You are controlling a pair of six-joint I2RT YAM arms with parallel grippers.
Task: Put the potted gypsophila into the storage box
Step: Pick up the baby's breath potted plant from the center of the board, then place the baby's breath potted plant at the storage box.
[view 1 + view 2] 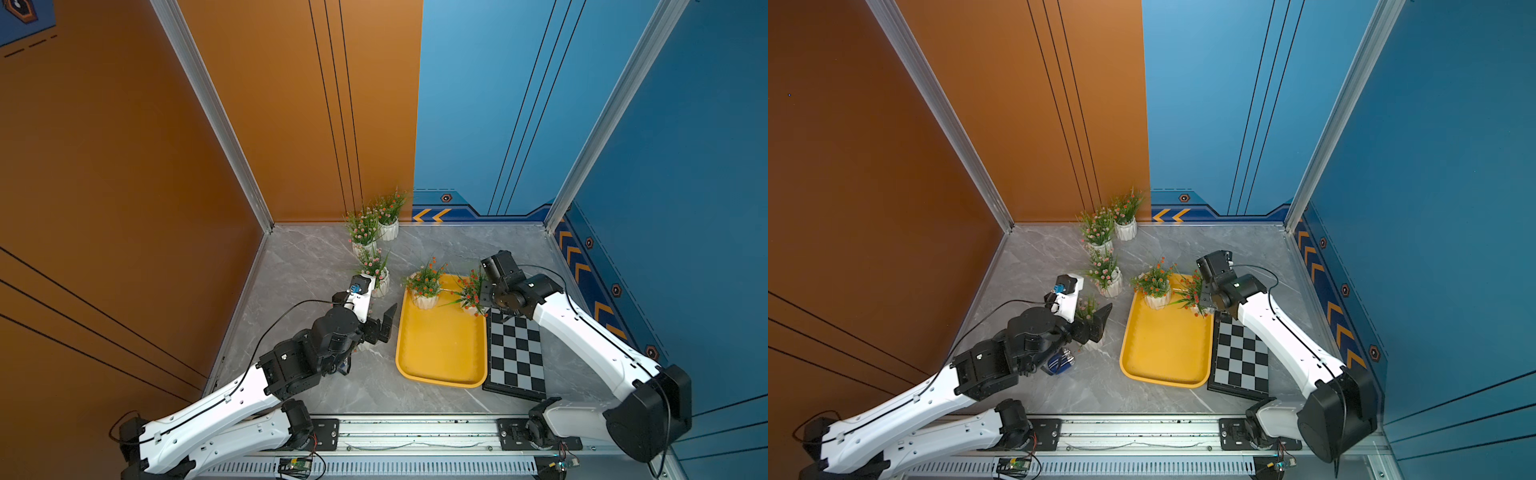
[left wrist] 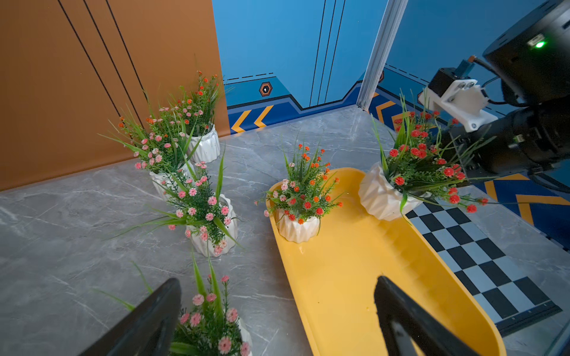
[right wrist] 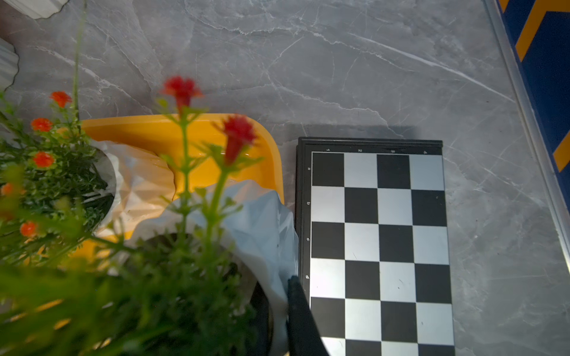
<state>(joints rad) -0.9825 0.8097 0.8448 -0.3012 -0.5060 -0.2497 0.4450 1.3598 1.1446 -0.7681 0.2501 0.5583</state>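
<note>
The box point(image 1: 440, 357), a shallow yellow tray, lies flat on the bench point(image 1: 316, 266). An orange-flowered pot point(image 1: 426, 291) stands upright in its far left corner; a red-flowered pot point(image 1: 468, 293) is tilted at its far right corner. Four more pots point(image 1: 388, 222) point(image 1: 363, 235) point(image 1: 376, 272) stand upright on the bench to its left.

Glossy yellow plastic storage box point(image 1: 440, 353), marble-look table point(image 1: 316, 266)

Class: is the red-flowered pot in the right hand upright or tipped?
Tipped. In the left wrist view the red-flowered pot leans over the storage box corner, its rim gripped by the right hand.
</note>
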